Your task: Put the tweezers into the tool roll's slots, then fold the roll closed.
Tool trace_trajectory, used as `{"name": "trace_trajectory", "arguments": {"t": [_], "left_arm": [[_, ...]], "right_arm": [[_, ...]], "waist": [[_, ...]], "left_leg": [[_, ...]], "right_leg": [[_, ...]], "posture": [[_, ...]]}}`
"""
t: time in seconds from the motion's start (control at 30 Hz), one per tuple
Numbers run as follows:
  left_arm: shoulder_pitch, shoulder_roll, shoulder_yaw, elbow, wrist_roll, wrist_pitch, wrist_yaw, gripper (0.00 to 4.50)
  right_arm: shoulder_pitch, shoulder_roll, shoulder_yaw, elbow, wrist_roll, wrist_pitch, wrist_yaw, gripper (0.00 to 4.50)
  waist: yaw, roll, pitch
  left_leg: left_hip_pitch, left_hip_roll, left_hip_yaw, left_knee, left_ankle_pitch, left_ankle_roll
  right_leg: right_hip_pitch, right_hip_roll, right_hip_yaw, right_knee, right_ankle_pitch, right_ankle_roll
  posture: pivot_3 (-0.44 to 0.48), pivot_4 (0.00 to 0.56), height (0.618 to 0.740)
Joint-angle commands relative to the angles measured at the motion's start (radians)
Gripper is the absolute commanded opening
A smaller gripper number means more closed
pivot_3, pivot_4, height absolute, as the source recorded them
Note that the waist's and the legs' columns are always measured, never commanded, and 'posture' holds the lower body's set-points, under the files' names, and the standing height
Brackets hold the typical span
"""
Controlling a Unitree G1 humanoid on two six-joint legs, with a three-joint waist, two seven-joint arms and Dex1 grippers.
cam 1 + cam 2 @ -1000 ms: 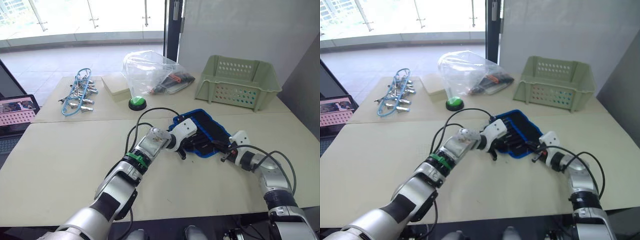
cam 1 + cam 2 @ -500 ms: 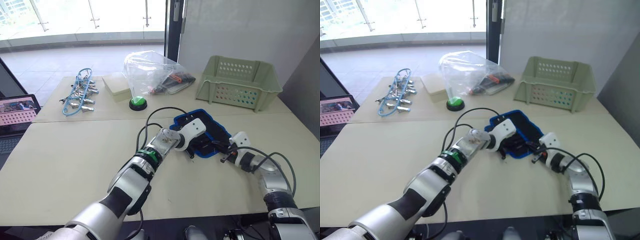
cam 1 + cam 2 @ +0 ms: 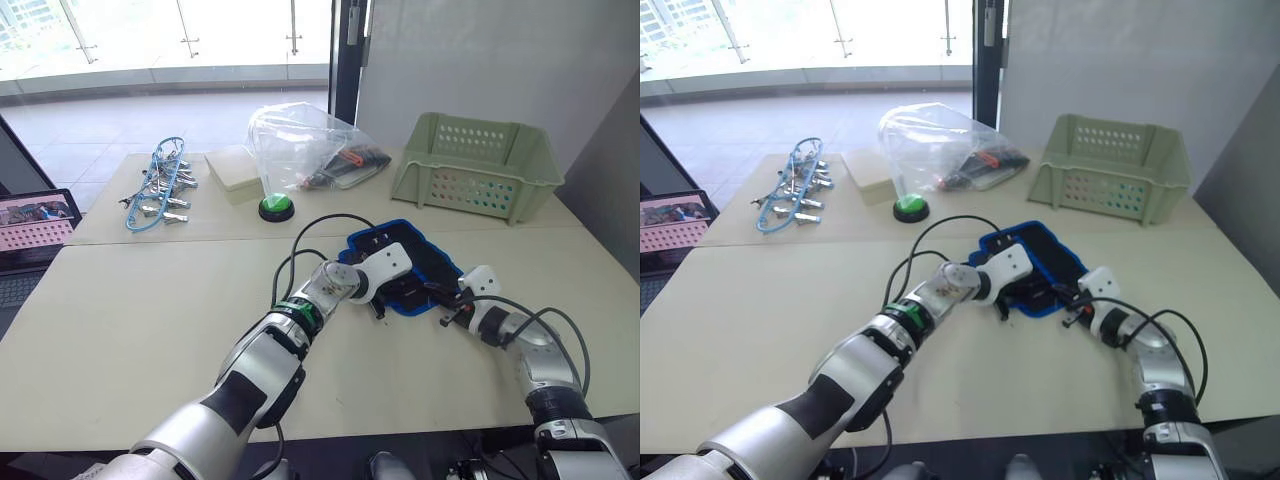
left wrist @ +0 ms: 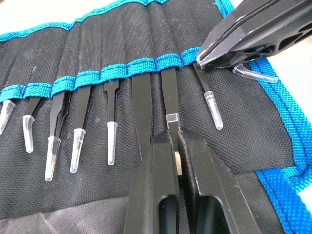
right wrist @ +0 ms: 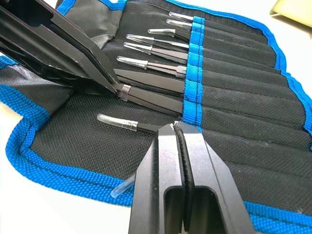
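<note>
Only wrist cams show tweezers point(image 4: 170, 105) seated in slots point(image 4: 141, 65).

A lab: test tables point(image 3: 150, 300), laptop point(image 3: 30, 235), green push-button point(image 3: 275, 206)

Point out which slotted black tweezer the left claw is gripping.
The second black tweezer from the roll's open end, beside the wide flat one; unlike its capped neighbours, its tip sits between the left claw.
</note>
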Motion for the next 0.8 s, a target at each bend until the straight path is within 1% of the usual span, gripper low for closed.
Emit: {"name": "trace_trajectory", "arguments": {"t": [0.03, 0.13, 0.3, 0.47, 0.57, 0.63, 0.67, 0.73, 0.8], "left_arm": [[-0.041, -0.134, 0.015, 0.016, 0.004, 0.008, 0.016, 0.03], [-0.039, -0.142, 0.071, 0.011, -0.055, 0.034, -0.014, 0.03], [-0.044, -0.152, 0.102, 0.006, -0.086, 0.029, -0.073, 0.03], [-0.04, -0.158, 0.086, 0.011, -0.056, 0.003, -0.079, 0.03], [-0.037, -0.152, 0.098, 0.006, -0.061, 0.011, -0.054, 0.03], [-0.036, -0.144, 0.126, -0.005, -0.091, 0.029, -0.064, 0.74], [-0.036, -0.142, 0.134, -0.007, -0.098, 0.033, -0.066, 1.01], [-0.029, -0.117, 0.126, -0.032, -0.091, 0.048, -0.093, 1.68], [-0.009, -0.07, 0.12, -0.088, -0.096, 0.074, -0.136, 2.36]], "right_arm": [[0.04, 0.007, 0.018, 0.036, -0.02, 0.019, 0.003, 0.0], [0.041, 0.007, 0.017, 0.038, -0.021, 0.017, 0.003, 0.0], [0.031, 0.009, 0.018, 0.048, -0.023, 0.013, 0.004, 0.0], [0.024, 0.012, 0.022, 0.057, -0.025, 0.006, 0.006, 0.0], [0.024, 0.011, 0.022, 0.062, -0.025, 0.003, 0.008, 0.0], [0.022, 0.011, 0.022, 0.066, -0.025, 0.001, 0.009, 0.0], [0.021, 0.011, 0.022, 0.068, -0.025, 0.001, 0.01, 0.0], [0.018, 0.01, 0.022, 0.074, -0.025, -0.002, 0.012, 0.0], [0.013, 0.01, 0.023, 0.082, -0.027, -0.005, 0.014, 0.0]], "waist": [[0.0, 0.0, 0.0], [-0.002, 0.0, 0.0], [-0.003, 0.0, 0.0], [-0.002, 0.0, 0.0], [-0.002, 0.0, 0.0], [-0.003, 0.0, 0.0], [-0.003, 0.0, 0.0], [-0.003, 0.0, 0.0], [-0.004, -0.001, 0.0]], "left_leg": [[0.0, 0.0, 0.0, 0.0, 0.0, 0.0], [0.0, 0.0, 0.0, 0.0, 0.0, 0.0], [0.0, 0.0, 0.0, 0.0, 0.0, 0.0], [0.0, 0.0, 0.0, 0.0, 0.0, 0.0], [0.0, 0.0, 0.0, 0.0, 0.0, 0.0], [0.0, 0.0, 0.0, 0.0, 0.0, 0.0], [0.0, 0.0, 0.0, 0.0, 0.0, 0.0], [0.0, 0.0, 0.0, 0.0, 0.0, 0.0], [0.0, 0.0, 0.001, 0.0, 0.0, 0.0]], "right_leg": [[0.0, 0.0, 0.0, 0.0, 0.0, 0.0], [0.0, 0.0, 0.0, 0.0, 0.0, 0.0], [0.0, 0.0, 0.0, 0.0, 0.0, 0.0], [0.0, 0.0, 0.0, 0.0, 0.0, 0.0], [0.0, 0.0, 0.0, 0.0, 0.0, 0.0], [0.0, 0.0, 0.0, 0.0, 0.0, 0.0], [0.0, 0.0, 0.0, 0.0, 0.0, 0.0], [0.0, 0.0, 0.0, 0.001, 0.0, 0.0], [-0.001, 0.0, 0.0, 0.001, 0.0, 0.0]], "posture": [[0.0, 0.15, 0.74], [0.0, 0.15, 0.74], [0.0, 0.15, 0.74], [0.0, 0.15, 0.74], [0.0, 0.15, 0.74], [0.0, 0.15, 0.74], [0.0, 0.15, 0.74], [0.0, 0.15, 0.74], [0.0, 0.15, 0.74]]}}
